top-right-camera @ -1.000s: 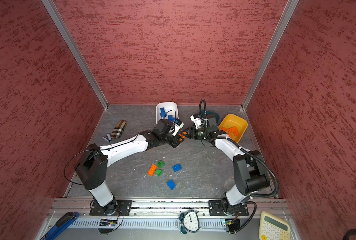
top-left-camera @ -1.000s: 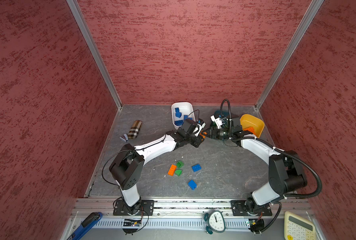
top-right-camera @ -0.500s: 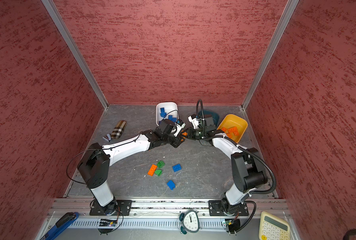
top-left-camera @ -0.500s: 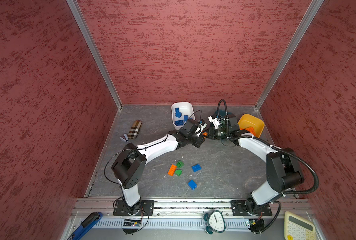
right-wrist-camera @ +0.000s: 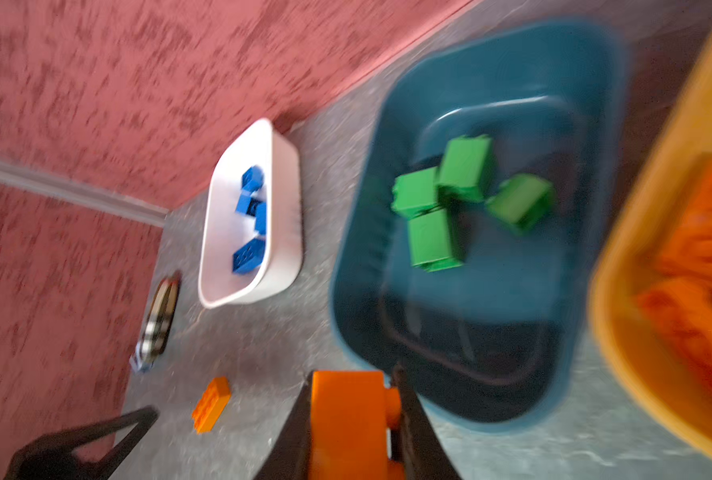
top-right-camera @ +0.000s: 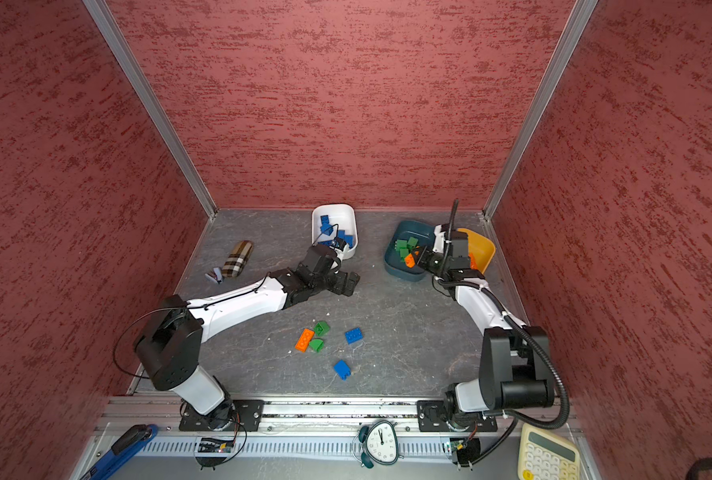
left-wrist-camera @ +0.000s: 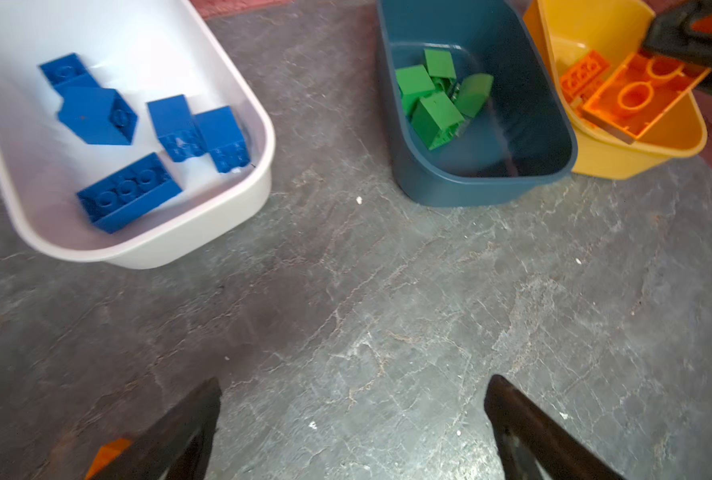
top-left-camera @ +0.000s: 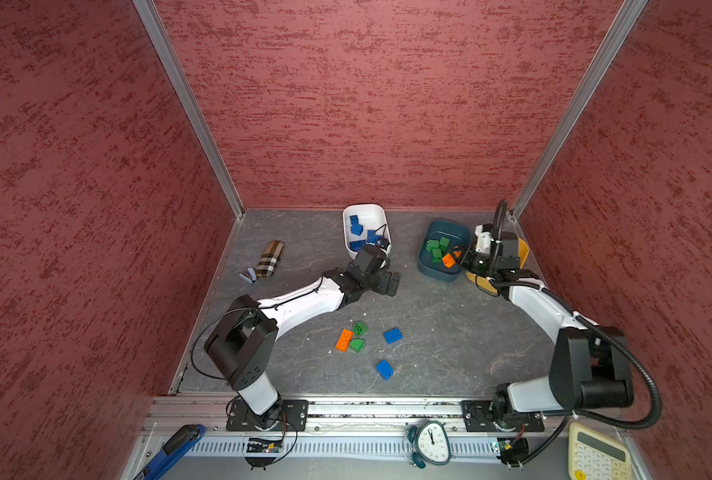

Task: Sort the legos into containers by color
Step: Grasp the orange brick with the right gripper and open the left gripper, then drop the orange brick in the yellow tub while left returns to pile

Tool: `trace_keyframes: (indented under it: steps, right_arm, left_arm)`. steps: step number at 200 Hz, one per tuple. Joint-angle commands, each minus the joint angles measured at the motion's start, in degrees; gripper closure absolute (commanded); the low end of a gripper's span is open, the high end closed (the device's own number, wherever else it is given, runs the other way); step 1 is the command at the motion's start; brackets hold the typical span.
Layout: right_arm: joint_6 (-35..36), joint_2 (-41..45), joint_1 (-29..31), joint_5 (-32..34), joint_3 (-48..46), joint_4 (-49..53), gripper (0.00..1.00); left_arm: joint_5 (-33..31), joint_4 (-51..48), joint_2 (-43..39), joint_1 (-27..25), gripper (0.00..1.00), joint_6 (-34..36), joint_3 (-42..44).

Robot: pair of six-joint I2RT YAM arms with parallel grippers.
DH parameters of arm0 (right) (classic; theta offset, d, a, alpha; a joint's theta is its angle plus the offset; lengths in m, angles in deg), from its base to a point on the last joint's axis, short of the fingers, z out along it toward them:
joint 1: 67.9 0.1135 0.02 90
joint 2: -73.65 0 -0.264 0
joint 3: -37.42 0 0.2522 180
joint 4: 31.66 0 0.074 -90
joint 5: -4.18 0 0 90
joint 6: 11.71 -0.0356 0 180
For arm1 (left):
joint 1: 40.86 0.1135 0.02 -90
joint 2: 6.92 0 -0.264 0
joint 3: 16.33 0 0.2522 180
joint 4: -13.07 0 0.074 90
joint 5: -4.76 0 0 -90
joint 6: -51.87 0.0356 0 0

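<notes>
My right gripper (right-wrist-camera: 352, 374) is shut on an orange lego (top-left-camera: 449, 260) and holds it in the air at the near right edge of the teal bowl (top-left-camera: 449, 227), beside the yellow bowl (top-left-camera: 523, 249). My left gripper (top-left-camera: 392, 282) stands open and empty over bare floor below the white bowl (top-left-camera: 364, 206), its fingers (left-wrist-camera: 196, 415) wide apart. Blue legos (left-wrist-camera: 96, 116) lie in the white bowl, green ones (left-wrist-camera: 433, 112) in the teal, orange ones (left-wrist-camera: 583, 75) in the yellow. On the floor lie two orange legos (top-left-camera: 343, 340), two green (top-left-camera: 359, 328) and two blue (top-left-camera: 392, 335).
A plaid brown pouch (top-left-camera: 271, 258) lies at the left with a small grey item (top-left-camera: 248, 275) beside it. Red walls close in three sides. A clock (top-left-camera: 432, 441), a calculator (top-left-camera: 595, 453) and a blue tool (top-left-camera: 175, 446) sit past the front rail.
The two grippers met at the middle; the right one shut on the orange lego, the left one opened. The right arm has swung right with the lego to the teal and yellow bowls.
</notes>
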Motion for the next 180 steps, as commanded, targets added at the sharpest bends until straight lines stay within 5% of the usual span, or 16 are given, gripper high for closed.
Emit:
trace_keyframes:
  steps: [1,68,124,180]
  right_arm:
    - [-1.59,2.25,-4.53,4.28,-1.94,-5.02,1.00]
    - [-0.90,-1.34,-15.68,11.99,-0.25,-6.15,1.00]
    - [2.03,-16.02,-19.48,12.69,11.02,-3.53,1.00]
    - [-1.32,-30.24,-19.61,5.54,24.85,-1.86,0.87]
  left_arm:
    - [-4.01,5.37,-4.19,2.86,0.00,-4.86,2.71]
    - [-8.55,6.49,-13.70,9.22,0.01,-13.08,12.25]
    - [-14.19,3.62,-20.21,10.92,0.01,-15.38,17.54]
    - [-14.77,1.86,-22.72,12.44,0.01,-16.94,20.00]
